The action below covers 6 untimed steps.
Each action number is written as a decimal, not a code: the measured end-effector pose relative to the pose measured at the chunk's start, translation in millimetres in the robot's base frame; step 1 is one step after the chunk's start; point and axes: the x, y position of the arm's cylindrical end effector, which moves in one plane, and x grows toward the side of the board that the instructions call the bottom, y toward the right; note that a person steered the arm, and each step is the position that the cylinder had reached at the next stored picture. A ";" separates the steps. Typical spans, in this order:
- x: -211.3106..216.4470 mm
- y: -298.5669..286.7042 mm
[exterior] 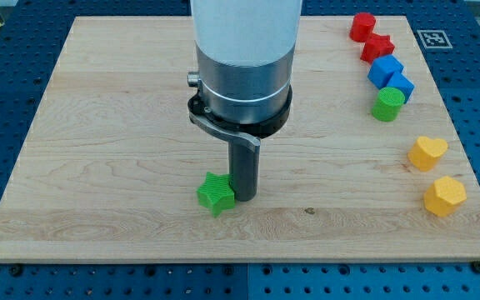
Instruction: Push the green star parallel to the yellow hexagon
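A pale wooden board (98, 167) fills the view, with the robot arm's white and grey body (244, 58) standing over its middle. Its dark rod comes down so that my tip (243, 197) touches the right side of the green star (216, 194), low and centre; there is no gripper to open or close. Well apart, by the right edge, lie a yellow hexagon (445, 197), a yellow heart (427, 152), a green cylinder (387, 104), two blue blocks (388, 75) and two red blocks (368, 35).

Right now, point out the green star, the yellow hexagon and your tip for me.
green star (215, 193): camera view, on its top face.
yellow hexagon (445, 196): camera view, on its upper face.
my tip (243, 197): camera view, the rod's very end, touching the star's right side.
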 end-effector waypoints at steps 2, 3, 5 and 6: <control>0.0 -21.3; 0.0 -30.8; 3.3 -49.3; 4.8 -65.1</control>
